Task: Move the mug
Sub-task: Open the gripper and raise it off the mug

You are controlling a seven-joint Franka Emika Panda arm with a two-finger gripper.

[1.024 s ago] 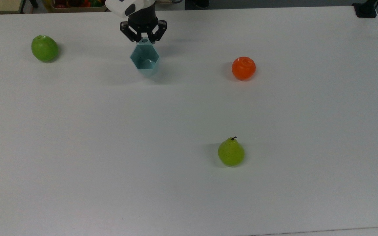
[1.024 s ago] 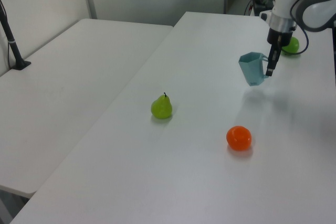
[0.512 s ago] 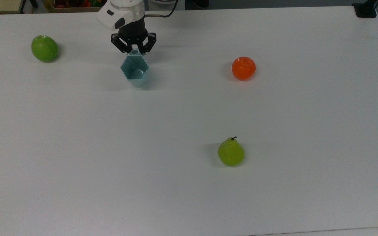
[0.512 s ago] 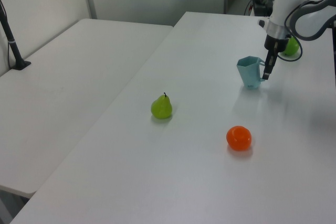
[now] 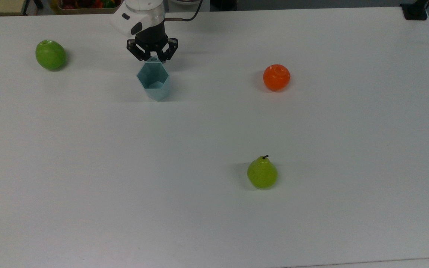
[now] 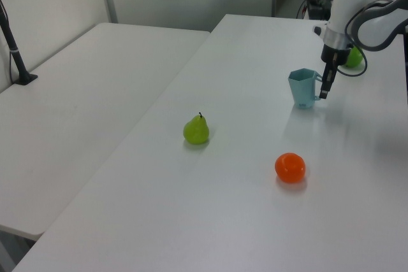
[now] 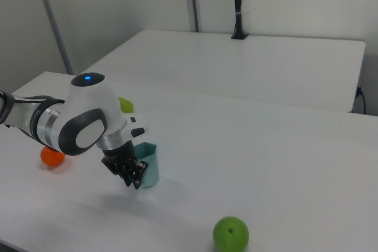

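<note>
Lowered and levelled since before, the mug [image 5: 153, 81] now stands upright on the table [image 5: 214, 208], handle at twelve o'clock between the gripper [image 5: 153, 56]'s slightly parted fingers.

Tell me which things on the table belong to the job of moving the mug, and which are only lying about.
Belong to the job:
- the mug, upright on the table
- the gripper, at the mug's handle

Only lying about:
- the apple, at the top view's left
- the orange, at the top view's right
- the pear, toward the top view's bottom
</note>
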